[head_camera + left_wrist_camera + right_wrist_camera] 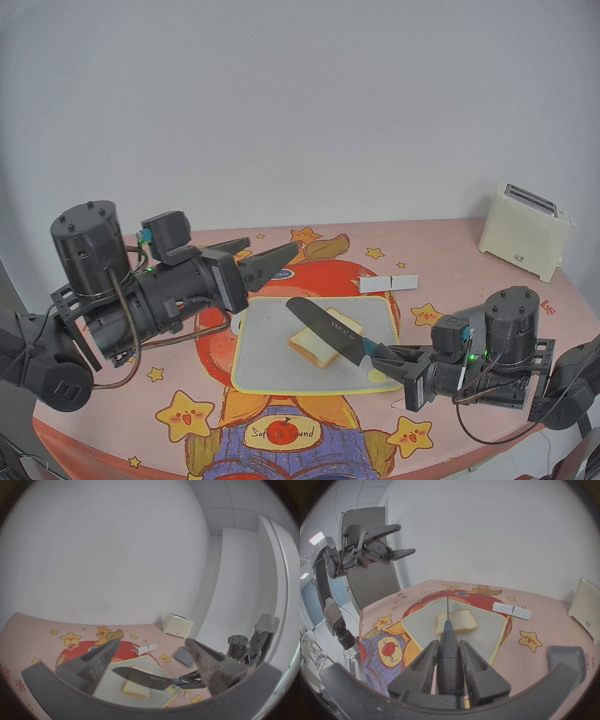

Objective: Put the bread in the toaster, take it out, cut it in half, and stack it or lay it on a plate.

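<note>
Right now the R arm is stretching low over the table (475,262) on its near-right side, right gripper (382,357) pointing toward the centre w/ jaws clamping the knife (328,328) handle; the blade is slanting across the bread (308,345). L arm is hanging raised, wrist roughly level, left gripper (272,249) hovering above the cutting board (269,362) far-left corner, jaws wide apart, holding nothing. Counts: 1 bread slice, lying mid-board; 1 knife; 1 board; 1 toaster (525,232) standing at the far-right corner; 1 white strip (387,283) lying just behind the board; 1 grey tray (566,662) sitting right of the board
</note>
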Available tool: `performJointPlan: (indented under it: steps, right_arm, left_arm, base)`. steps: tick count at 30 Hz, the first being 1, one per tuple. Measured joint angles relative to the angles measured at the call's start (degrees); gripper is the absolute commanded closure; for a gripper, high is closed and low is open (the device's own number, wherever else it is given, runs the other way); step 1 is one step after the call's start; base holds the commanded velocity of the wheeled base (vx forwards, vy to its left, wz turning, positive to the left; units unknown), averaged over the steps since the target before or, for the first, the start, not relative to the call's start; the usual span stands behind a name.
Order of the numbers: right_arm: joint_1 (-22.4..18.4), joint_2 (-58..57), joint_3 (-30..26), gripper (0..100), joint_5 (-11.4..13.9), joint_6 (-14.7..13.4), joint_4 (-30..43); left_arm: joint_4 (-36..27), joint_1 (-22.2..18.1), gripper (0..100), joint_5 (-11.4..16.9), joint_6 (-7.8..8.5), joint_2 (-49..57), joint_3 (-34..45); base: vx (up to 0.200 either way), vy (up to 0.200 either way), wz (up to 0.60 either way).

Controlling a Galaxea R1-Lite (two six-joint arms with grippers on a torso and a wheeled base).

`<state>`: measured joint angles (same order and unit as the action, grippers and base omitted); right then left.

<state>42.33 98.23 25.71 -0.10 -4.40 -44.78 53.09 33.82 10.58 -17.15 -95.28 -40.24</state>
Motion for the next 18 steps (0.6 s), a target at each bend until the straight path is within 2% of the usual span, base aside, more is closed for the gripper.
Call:
performJointPlan:
  steps: [10, 18]
  right_arm:
    - [1.1, 0.0, -0.3, 100, -0.3, 0.1, 0.0]
    - [1.8, 0.0, -0.4, 100, -0.3, 0.4, 0.0]
  left_arm:
    - [-2.0, 4.0, 100, -0.4, 3.91, -10.7, -6.3]
    - [-2.0, 5.7, 100, -0.6, 4.73, -14.7, -5.6]
  base:
    - [0.0, 0.0, 0.0]
    - [0.0, 0.0, 0.0]
